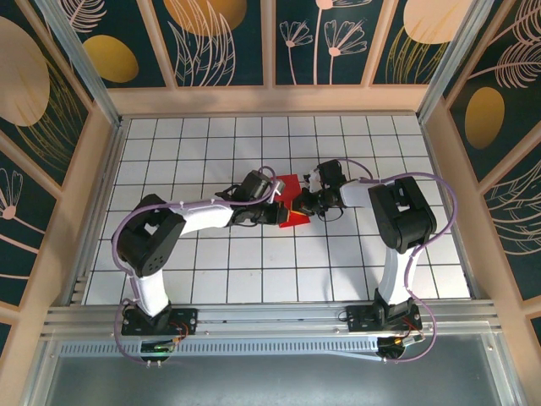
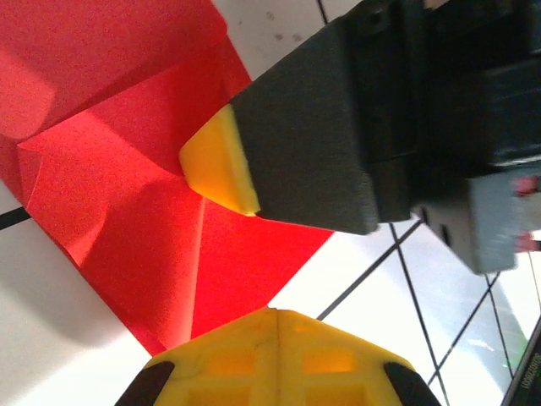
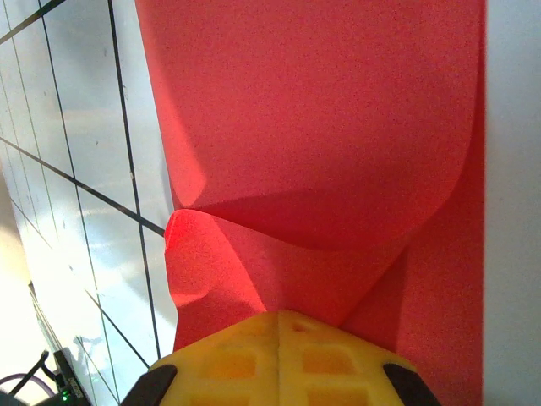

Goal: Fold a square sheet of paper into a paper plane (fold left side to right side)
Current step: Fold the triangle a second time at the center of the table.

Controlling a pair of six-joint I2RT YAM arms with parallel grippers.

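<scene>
The square sheet of paper (image 1: 293, 222) is bright red and partly folded and crumpled, and it lies mid-table between both grippers. My left gripper (image 1: 277, 201) reaches it from the left. In the left wrist view its yellow jaws (image 2: 276, 315) are shut, with a corner of the red paper (image 2: 127, 194) running into their tip. My right gripper (image 1: 302, 203) comes in from the right, and one of its black, yellow-tipped fingers (image 2: 296, 144) rests on the sheet. In the right wrist view the right gripper (image 3: 279, 317) is shut on the paper (image 3: 321, 127), which bulges and buckles just ahead of the jaws.
The white gridded table (image 1: 211, 271) spreads out on every side of the paper. Wooden walls (image 1: 101, 169) close it in on the left, back and right. A metal rail (image 1: 270, 317) carrying the arm bases runs along the near edge.
</scene>
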